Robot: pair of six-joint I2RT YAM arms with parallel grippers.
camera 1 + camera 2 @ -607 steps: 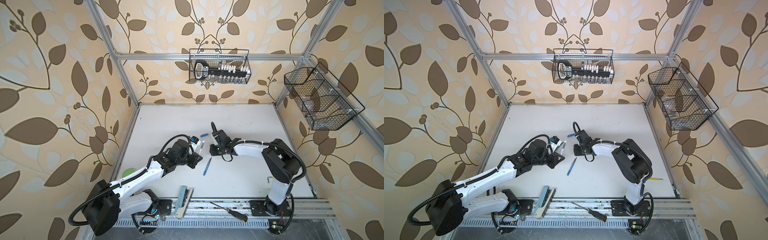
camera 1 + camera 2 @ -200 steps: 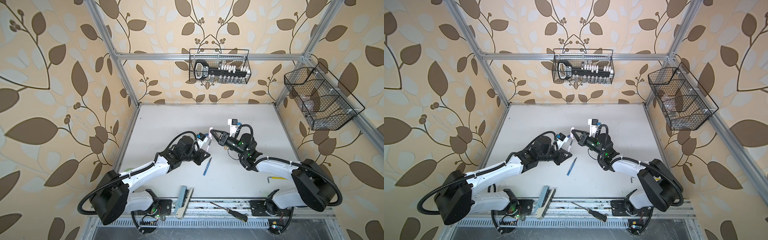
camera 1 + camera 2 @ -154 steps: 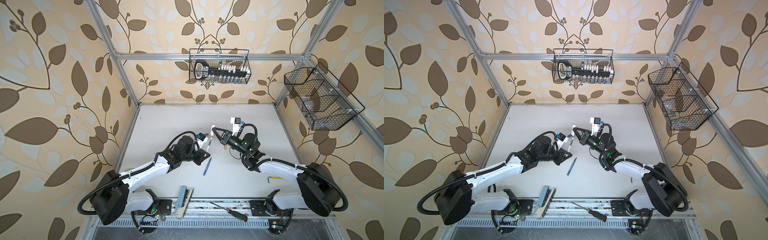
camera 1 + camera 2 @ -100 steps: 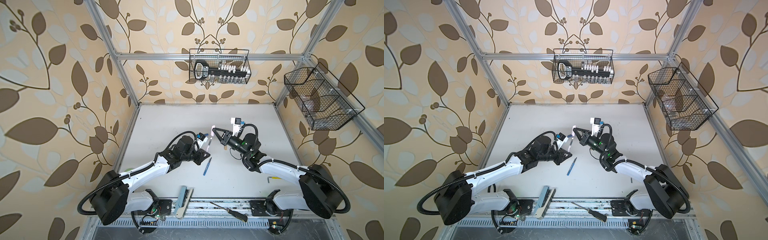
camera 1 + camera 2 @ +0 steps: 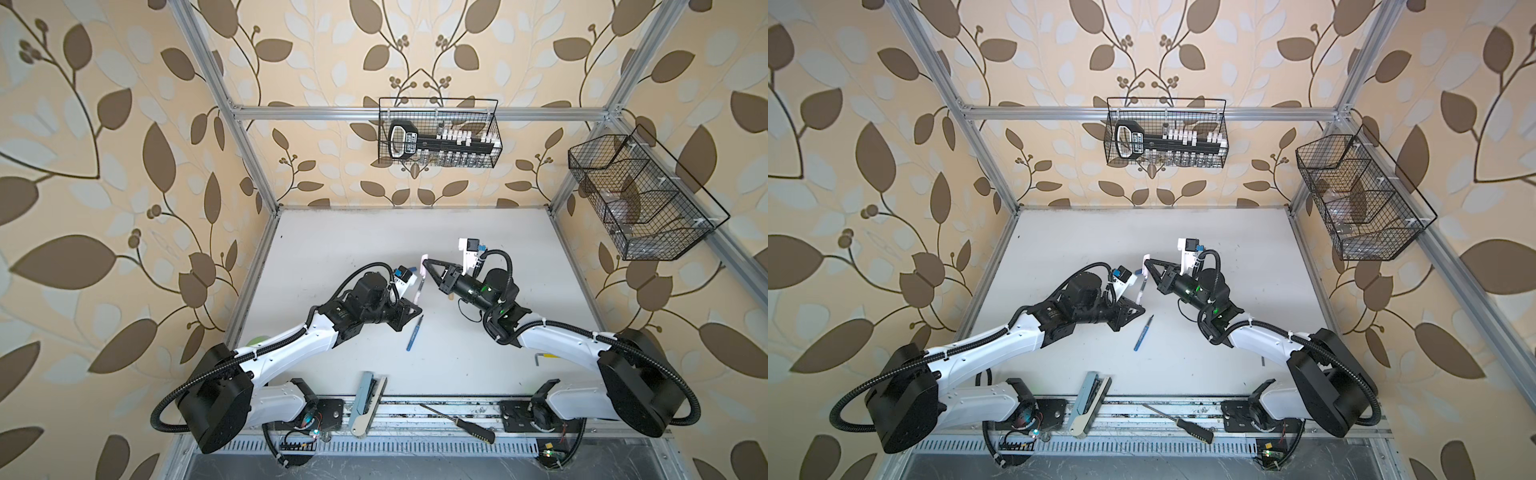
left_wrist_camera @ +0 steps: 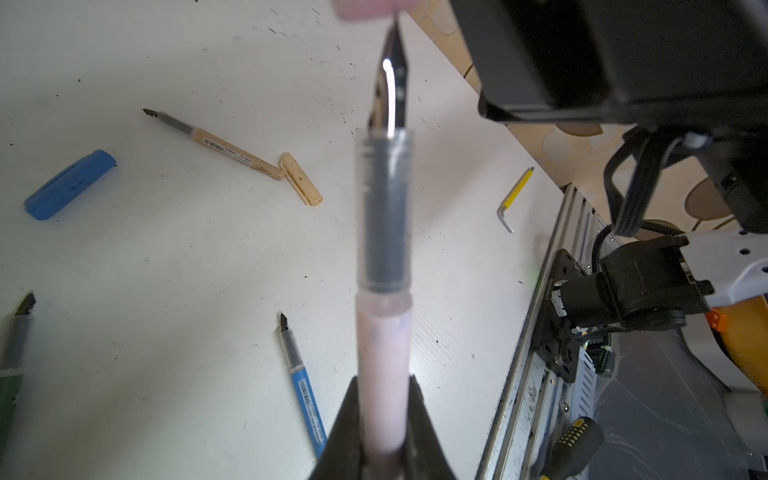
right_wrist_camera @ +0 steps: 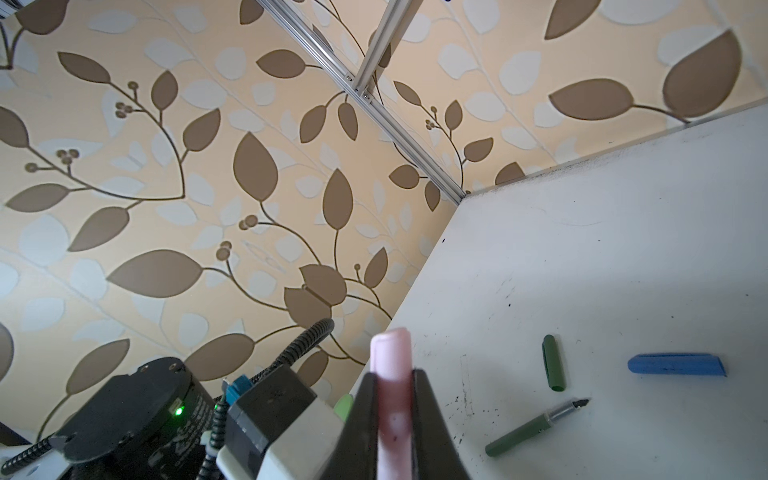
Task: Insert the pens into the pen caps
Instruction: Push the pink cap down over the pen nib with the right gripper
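My left gripper [image 6: 384, 386] is shut on the pale pink pen [image 6: 384, 353], whose dark nib points up at the pale pink cap [image 6: 365, 8]. The nib's tip sits right at the cap's mouth. My right gripper [image 7: 392, 378] is shut on that cap [image 7: 392, 365]. In both top views the two grippers [image 5: 419, 309] [image 5: 428, 262] meet above the middle of the table. On the table lie the blue pen [image 5: 414, 334], blue cap [image 6: 68, 183], tan pen [image 6: 232, 153], tan cap [image 6: 300, 178], green pen [image 7: 532, 428] and green cap [image 7: 552, 361].
A yellow hex key [image 5: 548, 356] lies at the right front of the table. A black-handled screwdriver [image 5: 457, 424] and a grey tool [image 5: 365, 401] rest on the front rail. Wire baskets [image 5: 438, 139] [image 5: 640, 195] hang on the back and right walls.
The right gripper has risen from the table with the pink cap and swung towards the pen in the left gripper. Over the last half second both arms have barely moved.
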